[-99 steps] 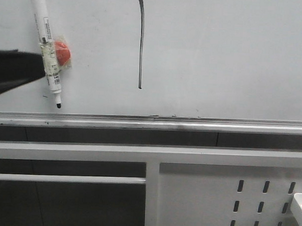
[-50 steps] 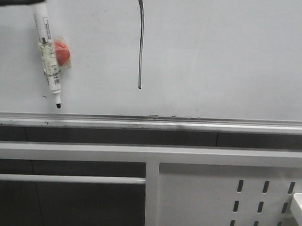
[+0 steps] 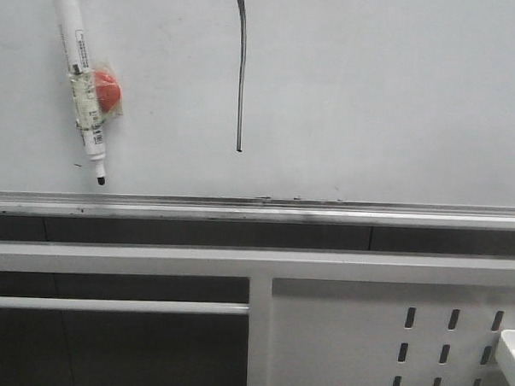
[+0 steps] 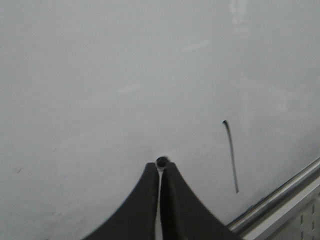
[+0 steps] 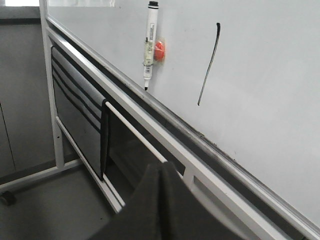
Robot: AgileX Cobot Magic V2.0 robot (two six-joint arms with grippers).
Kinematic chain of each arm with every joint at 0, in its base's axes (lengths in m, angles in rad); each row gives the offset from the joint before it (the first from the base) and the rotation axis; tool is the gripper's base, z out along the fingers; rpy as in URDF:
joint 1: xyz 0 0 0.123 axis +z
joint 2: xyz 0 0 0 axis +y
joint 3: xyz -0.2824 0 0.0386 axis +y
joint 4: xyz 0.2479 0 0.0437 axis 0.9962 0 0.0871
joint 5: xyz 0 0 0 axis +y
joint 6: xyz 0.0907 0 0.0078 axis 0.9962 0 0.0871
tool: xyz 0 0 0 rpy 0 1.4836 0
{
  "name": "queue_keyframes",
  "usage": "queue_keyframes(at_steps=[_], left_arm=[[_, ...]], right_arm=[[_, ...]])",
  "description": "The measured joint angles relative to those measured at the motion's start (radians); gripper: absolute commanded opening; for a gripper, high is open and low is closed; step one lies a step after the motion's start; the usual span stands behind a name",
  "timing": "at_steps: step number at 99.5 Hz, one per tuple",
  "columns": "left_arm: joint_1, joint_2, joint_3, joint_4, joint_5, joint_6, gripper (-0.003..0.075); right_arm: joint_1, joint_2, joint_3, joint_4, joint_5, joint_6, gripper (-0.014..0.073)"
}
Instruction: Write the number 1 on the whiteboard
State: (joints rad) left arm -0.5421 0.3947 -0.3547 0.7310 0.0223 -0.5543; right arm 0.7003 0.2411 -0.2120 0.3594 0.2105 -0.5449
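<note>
The number 1 (image 3: 241,73) is a thin black stroke with a small hook at its top on the whiteboard (image 3: 373,95). It also shows in the left wrist view (image 4: 231,157) and the right wrist view (image 5: 209,65). A white marker pen (image 3: 81,83) with a red ball taped on hangs on the board left of the stroke, tip down, with no gripper on it. My left gripper (image 4: 160,167) is out of the front view; its jaws stand almost together and empty, with the pen's black cap (image 4: 161,161) just past the tips. My right gripper (image 5: 161,167) is shut and empty, low before the frame.
A silver rail (image 3: 257,208) runs along the board's lower edge. Below it stand white frame bars and a perforated panel with slots (image 3: 388,335). A white object's corner (image 3: 514,354) shows at the lower right. A dark panel (image 5: 80,115) hangs under the board.
My left gripper was at the pen from the left, rose to the pen's top, and has now left the front view. The pen stays on the board.
</note>
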Motion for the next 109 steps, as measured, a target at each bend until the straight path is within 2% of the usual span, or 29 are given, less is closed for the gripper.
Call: queue_keyframes(at_steps=[12,20,38,52,89,97,109], left_arm=[[0.005,-0.045,0.004,-0.011,0.147,0.0,-0.002],[0.055,-0.106,0.006,-0.029,0.199,0.0,-0.002],[0.235,-0.261,0.006,-0.106,0.22,0.001,-0.002],[0.335,-0.313,0.011,-0.136,0.243,-0.001,-0.002],[0.391,-0.365,0.229,-0.32,0.254,-0.007,-0.002],[0.43,-0.4,0.291,-0.403,0.249,0.05,-0.002],[0.496,-0.401,0.36,-0.631,0.222,0.237,-0.002]], right_arm=[[0.0,0.0,0.0,0.0,0.0,0.0,-0.0069],[0.0,0.0,0.0,0.0,0.0,0.0,-0.0069],[0.0,0.0,0.0,0.0,0.0,0.0,-0.0069],[0.0,0.0,0.0,0.0,0.0,0.0,-0.0069],[0.0,0.0,0.0,0.0,0.0,0.0,-0.0069],[0.0,0.0,0.0,0.0,0.0,0.0,-0.0069],[0.0,0.0,0.0,0.0,-0.001,0.0,-0.0069]])
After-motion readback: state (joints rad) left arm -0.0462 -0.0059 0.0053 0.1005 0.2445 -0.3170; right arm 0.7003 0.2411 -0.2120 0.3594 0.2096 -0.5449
